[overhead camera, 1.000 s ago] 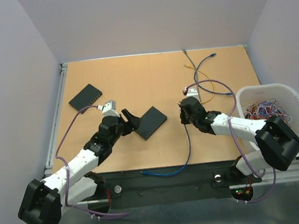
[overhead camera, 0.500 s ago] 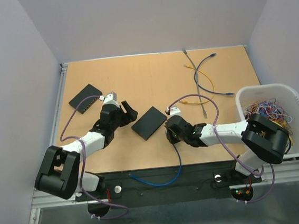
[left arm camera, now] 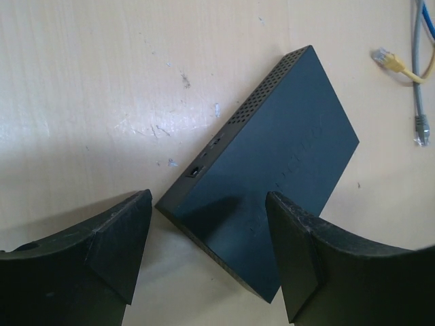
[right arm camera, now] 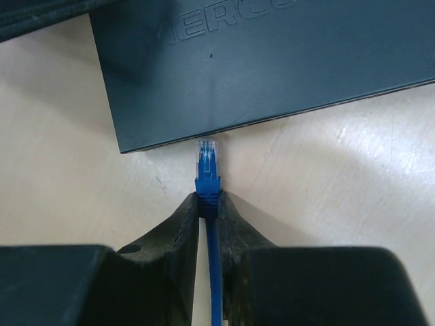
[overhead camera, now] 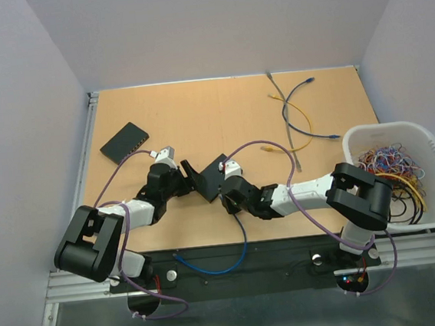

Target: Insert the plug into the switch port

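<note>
At the middle of the table (overhead camera: 220, 105), towards its near edge, the black switch (overhead camera: 213, 176) lies flat and skewed, one corner towards the arms. Left gripper (overhead camera: 188, 172): jaws spread wide, fingers (left arm camera: 115, 244) set on either side of that near corner, the switch passing between them; they hold nothing, and contact with the casing is not clear. Small openings show on the switch's narrow side face in the left wrist view. Right gripper (right arm camera: 208, 204): jaws drawn almost together, pinched on the blue cable (right arm camera: 213, 285) right behind its boot. The clear plug (right arm camera: 206, 151) sticks out past the fingertips, tip at the switch's lower edge; touching or just short of it, cannot tell. No port shows on that edge from the right wrist view. The blue cable trails back in a loop over the near table edge. A second black switch (overhead camera: 125, 141) sits far left, well apart. Loose yellow, blue and grey cables (overhead camera: 298, 117) lie at the far right, beside a white basket (overhead camera: 431, 138) of tangled wires.
</note>
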Motion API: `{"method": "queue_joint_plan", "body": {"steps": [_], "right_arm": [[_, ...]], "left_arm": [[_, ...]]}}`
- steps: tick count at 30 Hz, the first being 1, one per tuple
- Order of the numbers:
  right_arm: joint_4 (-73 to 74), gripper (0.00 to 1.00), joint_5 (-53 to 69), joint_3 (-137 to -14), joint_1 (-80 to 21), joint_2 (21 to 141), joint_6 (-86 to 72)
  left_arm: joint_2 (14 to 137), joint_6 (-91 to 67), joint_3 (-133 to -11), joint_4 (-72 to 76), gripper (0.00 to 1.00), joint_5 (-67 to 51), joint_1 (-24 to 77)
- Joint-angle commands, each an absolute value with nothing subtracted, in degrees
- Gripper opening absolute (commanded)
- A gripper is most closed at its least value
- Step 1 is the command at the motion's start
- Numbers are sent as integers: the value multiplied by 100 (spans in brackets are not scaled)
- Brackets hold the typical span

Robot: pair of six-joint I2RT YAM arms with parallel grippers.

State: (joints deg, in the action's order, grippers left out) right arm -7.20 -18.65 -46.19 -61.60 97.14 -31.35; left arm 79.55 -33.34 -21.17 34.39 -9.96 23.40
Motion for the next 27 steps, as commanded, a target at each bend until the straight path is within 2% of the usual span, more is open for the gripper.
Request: {"method": "queue_joint_plan", "body": {"steps": [1, 18, 27], "right_arm": [[-747, 0, -2004, -4676, -6293, 9782, -3217], [-598, 1, -2285, -4755, -6530, 9448, -3278], [-361, 0, -2838, -4922, -6759, 9519, -3033]], "left_arm": [[7726, -3436, -1890, 3919, 78, -1265, 2329], [7471, -3894, -1266, 4271, 78, -1310, 2830], [7681, -3683, -1660, 4008, 78, -1213, 2865]]}}
